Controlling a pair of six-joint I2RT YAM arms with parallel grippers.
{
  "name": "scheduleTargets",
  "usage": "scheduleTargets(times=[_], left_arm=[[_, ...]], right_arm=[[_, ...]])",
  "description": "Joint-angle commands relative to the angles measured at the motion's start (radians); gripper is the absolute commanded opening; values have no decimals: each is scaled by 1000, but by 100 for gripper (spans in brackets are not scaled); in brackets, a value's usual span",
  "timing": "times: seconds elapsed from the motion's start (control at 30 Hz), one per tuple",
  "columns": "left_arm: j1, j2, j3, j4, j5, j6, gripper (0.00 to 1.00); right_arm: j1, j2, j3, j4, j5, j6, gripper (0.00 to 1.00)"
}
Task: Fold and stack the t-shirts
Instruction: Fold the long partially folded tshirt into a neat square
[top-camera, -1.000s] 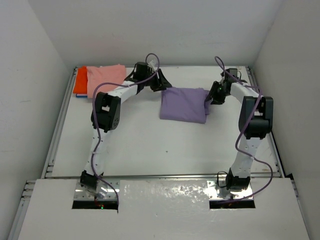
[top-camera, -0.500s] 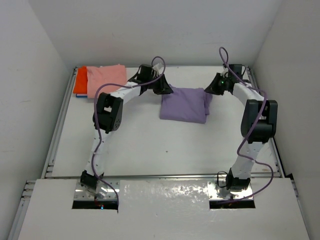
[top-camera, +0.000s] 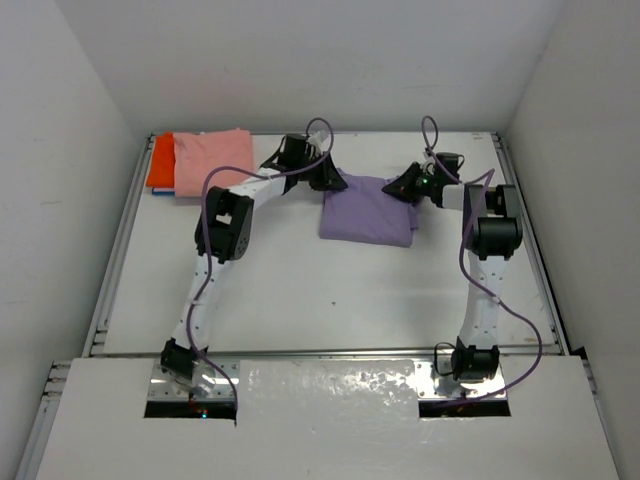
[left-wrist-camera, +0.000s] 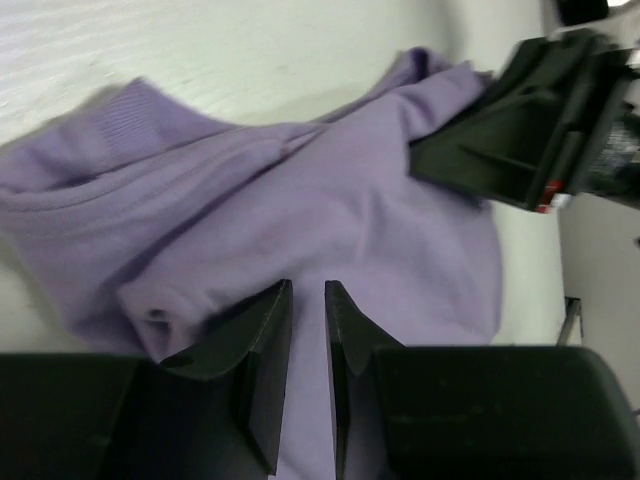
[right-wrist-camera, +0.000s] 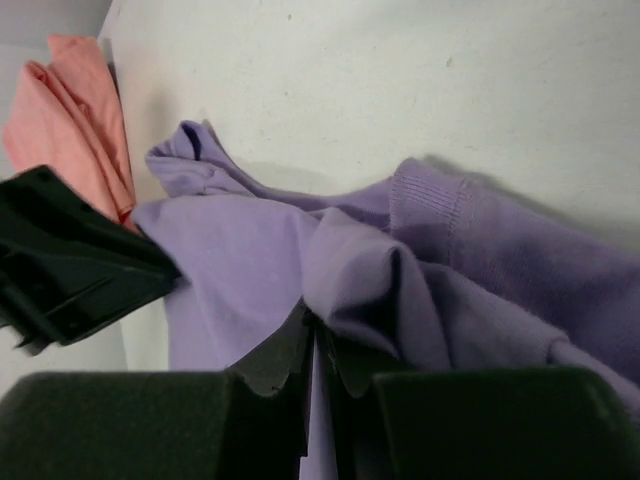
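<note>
The folded lavender t-shirt (top-camera: 368, 208) lies at the middle back of the table. My left gripper (top-camera: 328, 176) is at its back left corner. In the left wrist view its jaws (left-wrist-camera: 308, 288) stand almost together, and lavender cloth (left-wrist-camera: 330, 200) fills the thin gap. My right gripper (top-camera: 405, 186) is at the back right corner. There the jaws (right-wrist-camera: 315, 325) are shut on a bunched fold of the same shirt (right-wrist-camera: 240, 260). The salmon-pink t-shirt (top-camera: 212, 158) lies folded on the orange-red t-shirt (top-camera: 160, 160) at the back left.
White walls enclose the table on three sides, and metal rails (top-camera: 115, 250) run along its left and right edges. The two grippers face each other across the lavender shirt, about half a shirt's width apart.
Both grippers moved down onto the lavender shirt's back corners and closed from open. The right forearm swung left, toward the shirt.
</note>
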Motion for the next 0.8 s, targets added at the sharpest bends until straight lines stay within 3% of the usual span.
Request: scheduleTargets(times=[0.0,0.17,0.4,0.5,0.57,0.67,0.77], left_arm=[[22,31,55,23,-51,9,18],[58,52,23,70,-127,2,18],[73,21,14,217,-85,-78,17],[73,8,64,176,-93,-75,17],[73,9,107,135,-85,-63,17],[72,-72,58,51,-117,-34,19],[73,-132,38,-99,-145,21,30]], right_arm=[[-10,-12,15,47,25,-10,10],[-20,25,46,9,27,-30,10],[-21,-4,64,-49,24,-76,11],[-24,-15,80,-83,36,-86,13],[-26,-32,80,-88,35,-87,18],[-26,-93,77,-121,61,-105,41],[-23,-136,97,-174,65,-119,48]])
